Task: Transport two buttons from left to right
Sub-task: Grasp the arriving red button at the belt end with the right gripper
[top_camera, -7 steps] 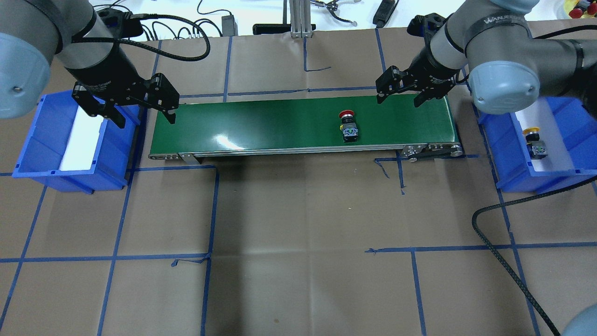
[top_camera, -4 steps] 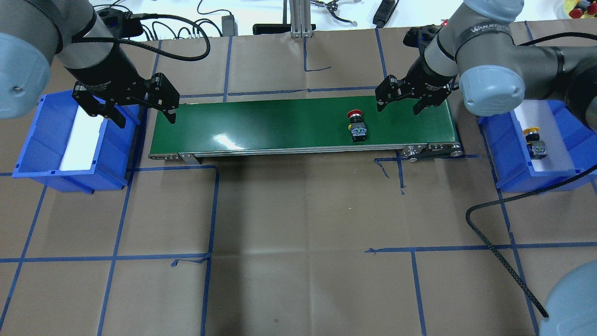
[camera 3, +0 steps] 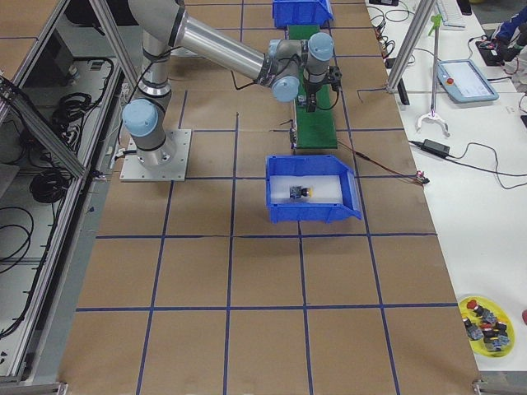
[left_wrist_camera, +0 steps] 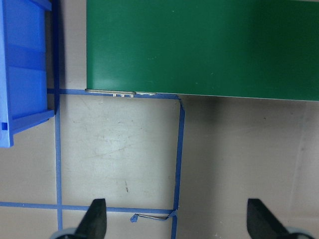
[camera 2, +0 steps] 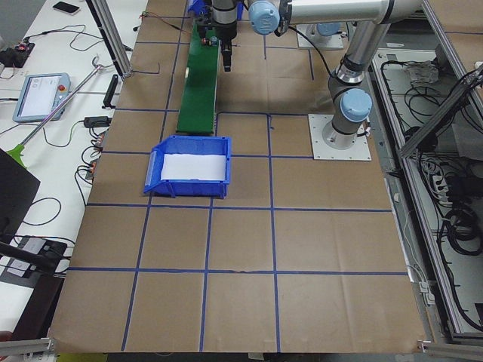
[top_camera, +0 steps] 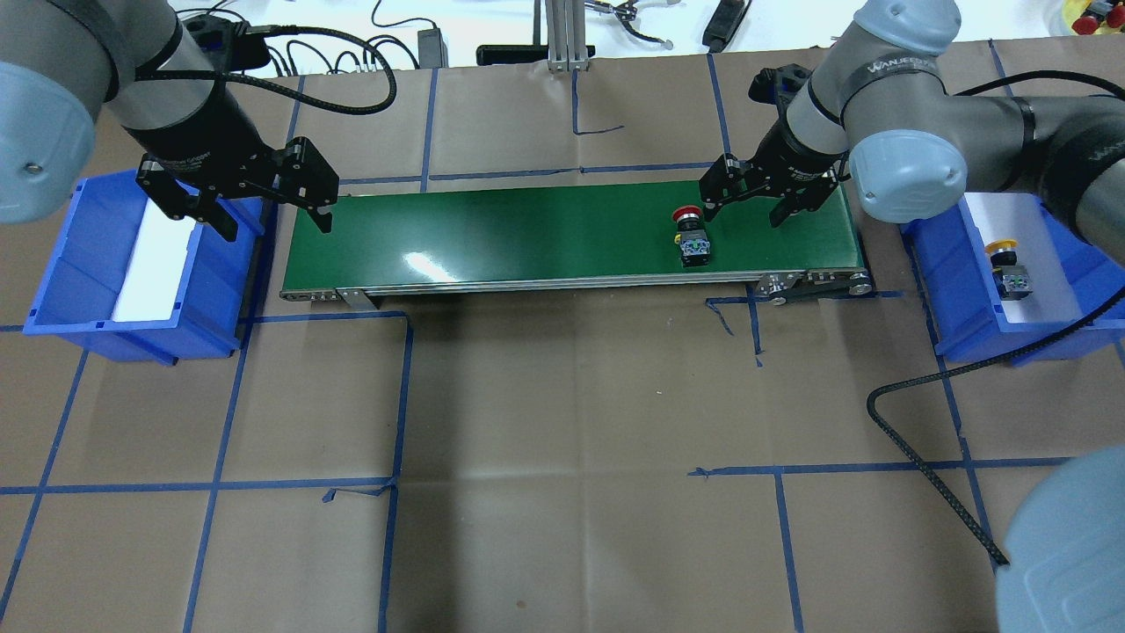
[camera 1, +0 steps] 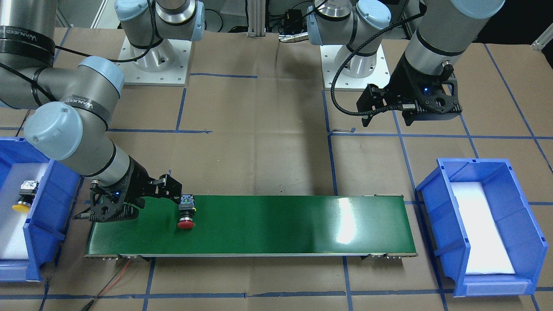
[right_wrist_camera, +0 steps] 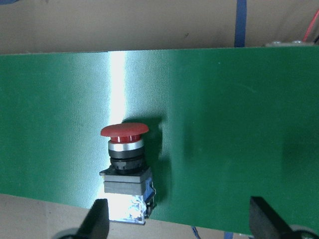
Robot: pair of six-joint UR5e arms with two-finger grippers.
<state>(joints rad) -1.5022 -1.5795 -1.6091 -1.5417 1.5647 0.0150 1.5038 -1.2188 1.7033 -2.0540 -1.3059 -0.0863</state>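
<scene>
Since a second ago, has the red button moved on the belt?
Yes. In the overhead view the red button has shifted rightward along the green belt, and now lies nearer the belt's right end.

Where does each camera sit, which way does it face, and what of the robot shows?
Front-facing: across the table, facing the robot; left arm, right arm.
Overhead: behind the robot, down at the belt; left pincer, right pincer.
Exterior left: table end by the left bin; left arm nearer.
Exterior right: opposite end, by the right bin; right arm nearer.
Left wrist: down at the belt's end; fingertips.
Right wrist: down on the red button; fingertips.
Shared: overhead and right wrist show that button.
</scene>
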